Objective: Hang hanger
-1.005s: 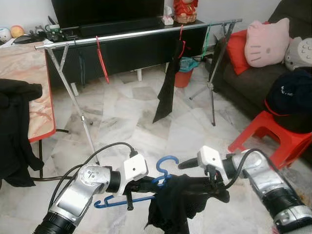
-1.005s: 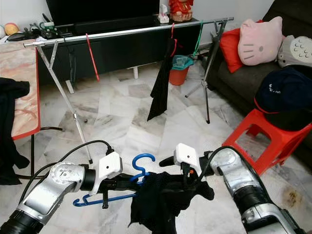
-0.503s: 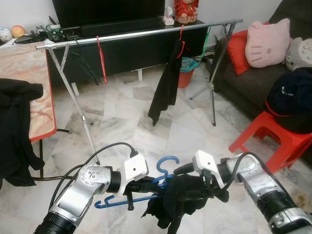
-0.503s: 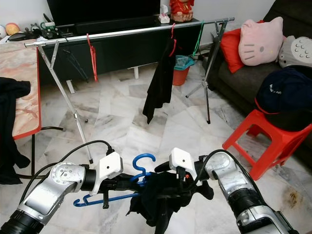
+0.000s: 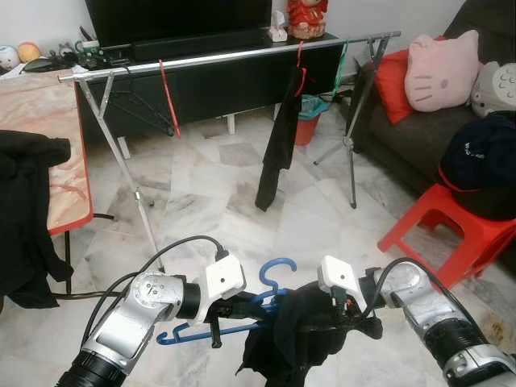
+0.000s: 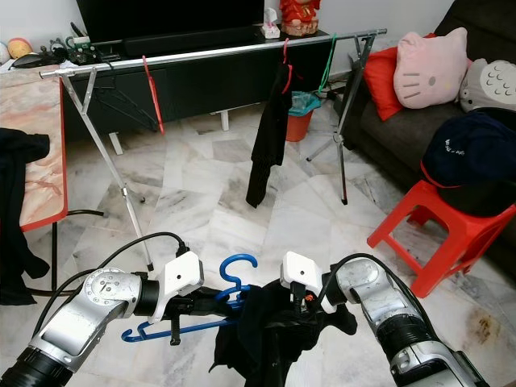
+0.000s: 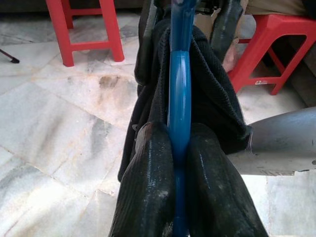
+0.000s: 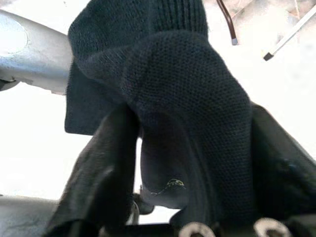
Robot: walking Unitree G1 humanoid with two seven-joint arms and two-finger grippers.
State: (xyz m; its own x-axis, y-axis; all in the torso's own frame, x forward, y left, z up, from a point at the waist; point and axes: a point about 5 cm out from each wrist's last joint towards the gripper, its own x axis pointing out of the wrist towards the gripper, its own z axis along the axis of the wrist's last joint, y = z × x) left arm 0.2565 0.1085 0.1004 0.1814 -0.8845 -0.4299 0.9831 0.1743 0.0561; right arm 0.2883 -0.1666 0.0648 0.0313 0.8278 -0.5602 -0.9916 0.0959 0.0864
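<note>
Blue hanger (image 5: 270, 282) sits clamped in the left gripper (image 7: 178, 163), black garment (image 5: 300, 339) pinched by the right gripper (image 5: 348, 316) half-draped, the rail (image 5: 234, 55) well beyond both unreached.

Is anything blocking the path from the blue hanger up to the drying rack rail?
Nothing visible does. The blue hanger, held by the left end effector, faces open floor up to the rail; a free stretch lies between the red hanger and hung black garment.

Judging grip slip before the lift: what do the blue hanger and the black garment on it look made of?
The blue hanger looks like smooth glossy plastic: it shows a sheen along its curved bar, clamped by the left hand. The black garment looks like soft matte knit fabric, with a fine looped weave visible; the right hand holds it.
</note>
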